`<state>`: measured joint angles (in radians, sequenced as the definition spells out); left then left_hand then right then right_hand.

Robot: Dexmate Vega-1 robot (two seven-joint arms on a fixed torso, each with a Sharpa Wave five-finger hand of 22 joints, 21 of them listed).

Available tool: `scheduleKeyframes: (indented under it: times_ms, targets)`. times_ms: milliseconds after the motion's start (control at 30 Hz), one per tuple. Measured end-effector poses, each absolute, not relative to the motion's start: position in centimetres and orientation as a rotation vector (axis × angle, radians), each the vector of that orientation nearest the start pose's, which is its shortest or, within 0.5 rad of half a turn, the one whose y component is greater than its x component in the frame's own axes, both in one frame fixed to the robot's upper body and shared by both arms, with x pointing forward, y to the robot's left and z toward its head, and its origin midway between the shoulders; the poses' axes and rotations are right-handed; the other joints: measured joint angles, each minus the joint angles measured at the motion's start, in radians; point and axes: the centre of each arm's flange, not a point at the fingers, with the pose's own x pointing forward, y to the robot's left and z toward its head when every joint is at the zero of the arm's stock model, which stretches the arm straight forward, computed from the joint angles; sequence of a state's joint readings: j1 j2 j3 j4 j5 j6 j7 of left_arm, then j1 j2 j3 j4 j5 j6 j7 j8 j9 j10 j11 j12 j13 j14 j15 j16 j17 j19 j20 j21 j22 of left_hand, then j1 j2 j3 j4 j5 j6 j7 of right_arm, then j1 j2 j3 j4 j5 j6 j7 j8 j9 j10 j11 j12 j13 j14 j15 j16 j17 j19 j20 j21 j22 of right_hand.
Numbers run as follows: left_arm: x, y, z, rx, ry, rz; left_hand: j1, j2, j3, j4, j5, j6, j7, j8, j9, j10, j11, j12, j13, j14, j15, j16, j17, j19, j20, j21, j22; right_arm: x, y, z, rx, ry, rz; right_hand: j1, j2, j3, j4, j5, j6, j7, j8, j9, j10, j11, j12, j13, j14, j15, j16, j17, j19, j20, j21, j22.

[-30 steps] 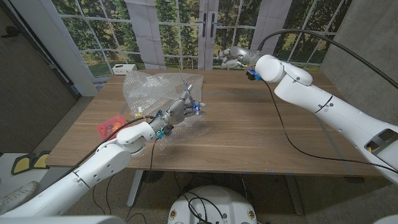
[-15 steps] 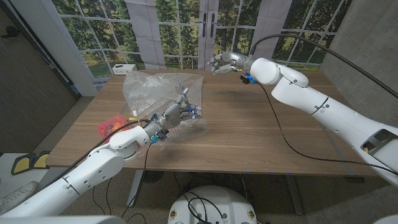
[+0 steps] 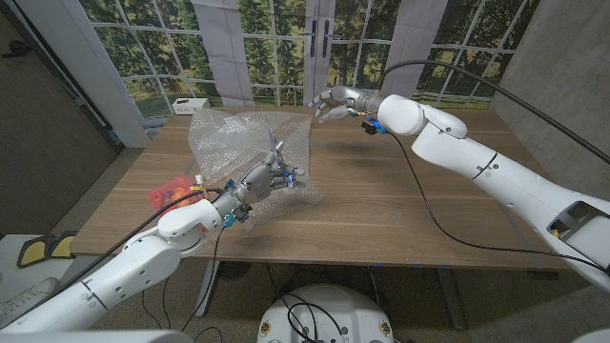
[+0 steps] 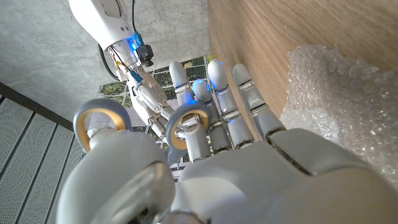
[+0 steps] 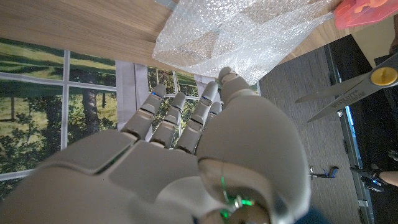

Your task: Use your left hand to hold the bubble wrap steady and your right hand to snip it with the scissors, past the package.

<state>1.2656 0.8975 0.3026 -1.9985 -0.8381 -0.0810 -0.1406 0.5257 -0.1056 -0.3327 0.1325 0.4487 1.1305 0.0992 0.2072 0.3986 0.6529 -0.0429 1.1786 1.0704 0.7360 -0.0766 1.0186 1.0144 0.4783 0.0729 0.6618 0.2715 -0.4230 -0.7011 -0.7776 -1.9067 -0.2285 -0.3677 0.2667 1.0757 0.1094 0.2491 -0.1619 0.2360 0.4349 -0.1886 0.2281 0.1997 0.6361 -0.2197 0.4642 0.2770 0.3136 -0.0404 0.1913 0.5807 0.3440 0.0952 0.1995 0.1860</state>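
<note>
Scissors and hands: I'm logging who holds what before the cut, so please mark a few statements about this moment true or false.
1. The scissors are in the left hand. True.
2. The right hand grips the bubble wrap. False: it is raised apart from the wrap, holding nothing.
3. The orange package lies beneath the right arm. False: it lies on the table's left side, near the left arm.
4. The bubble wrap lies on the table. True.
</note>
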Motion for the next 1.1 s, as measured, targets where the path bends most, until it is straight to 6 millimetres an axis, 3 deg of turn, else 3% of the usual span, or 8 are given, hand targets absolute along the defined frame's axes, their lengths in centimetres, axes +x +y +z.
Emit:
scheduleKeyframes:
  times_ms: [233, 300, 633, 700, 1000, 1100]
  targets:
    - [49.9, 22.8, -7.6, 0.085, -0.418, -0.654, 0.005, 0.005, 0.0, 0.0, 0.0, 0.0, 0.0, 0.0, 0.0, 0.0, 0.0, 0.0, -0.001, 0.0, 0.0, 0.0, -0.002, 0.0, 0.0, 0.0, 0.0, 55.8, -9.7, 13.2, -1.255, -0.703, 0.353, -0.006, -0.006, -0.012, 0.01, -0.017, -0.038, -0.008, -0.018, 0.0, -0.008, 0.0, -0.045, -0.025, -0.043, -0.001, 0.0, -0.026, -0.035, 0.01, -0.005, -0.005]
    - [49.6, 22.9, -7.4, 0.096, -0.441, -0.65, 0.005, 0.005, 0.0, 0.0, 0.0, 0.0, 0.0, 0.0, 0.0, 0.0, 0.0, 0.0, -0.001, 0.0, 0.0, 0.0, -0.002, 0.0, 0.0, 0.0, 0.0, 56.1, -10.0, 12.0, -1.243, -0.691, 0.368, -0.007, -0.007, -0.015, 0.012, -0.018, -0.046, -0.01, -0.019, 0.0, -0.008, 0.0, -0.056, -0.031, -0.053, -0.001, 0.0, -0.032, -0.043, 0.011, -0.007, -0.005]
    - [49.1, 23.3, -8.0, 0.098, -0.432, -0.645, 0.009, 0.009, 0.0, 0.0, -0.006, 0.0, 0.0, 0.0, -0.005, 0.0, 0.0, 0.0, -0.006, 0.0, 0.0, 0.0, -0.004, 0.0, 0.0, -0.004, -0.002, 55.5, -9.3, 11.9, -1.24, -0.732, 0.413, -0.016, 0.003, -0.025, 0.023, -0.033, -0.051, -0.023, -0.02, 0.0, -0.019, 0.0, -0.087, -0.047, -0.075, -0.001, 0.0, -0.053, -0.069, 0.012, -0.007, -0.007]
    - [49.0, 23.6, -7.9, 0.092, -0.44, -0.625, 0.009, 0.009, 0.0, 0.0, -0.006, 0.0, 0.0, -0.001, -0.005, 0.0, 0.0, 0.0, -0.005, 0.0, 0.0, 0.004, -0.002, 0.0, 0.0, -0.004, -0.002, 56.1, -9.4, 11.0, -1.231, -0.715, 0.424, -0.016, 0.003, -0.025, 0.023, -0.04, -0.057, -0.028, -0.025, 0.0, -0.019, 0.0, -0.095, -0.049, -0.084, 0.001, 0.0, -0.057, -0.069, 0.012, -0.007, -0.009]
    - [48.4, 24.0, -8.2, 0.108, -0.443, -0.617, 0.009, 0.009, -0.002, 0.002, -0.008, -0.007, -0.005, -0.012, -0.017, -0.009, -0.009, -0.007, -0.006, -0.029, 0.007, 0.004, -0.003, -0.009, -0.002, -0.011, -0.002, 56.2, -8.9, 10.4, -1.226, -0.745, 0.453, -0.022, 0.008, -0.032, 0.024, -0.047, -0.085, -0.024, -0.032, 0.0, -0.028, 0.002, -0.121, -0.054, -0.102, 0.001, 0.003, -0.075, -0.082, 0.014, -0.007, -0.009]
    - [48.2, 24.2, -8.4, 0.113, -0.439, -0.613, 0.009, 0.009, -0.003, 0.003, -0.013, -0.008, -0.005, -0.012, -0.019, -0.009, -0.009, -0.007, -0.009, -0.029, 0.007, 0.004, -0.01, -0.009, -0.002, -0.011, -0.002, 56.2, -8.8, 10.1, -1.226, -0.751, 0.461, -0.023, 0.006, -0.038, 0.029, -0.051, -0.126, -0.017, -0.039, 0.0, -0.05, 0.002, -0.142, -0.055, -0.113, 0.001, 0.006, -0.087, -0.085, 0.018, -0.007, -0.009]
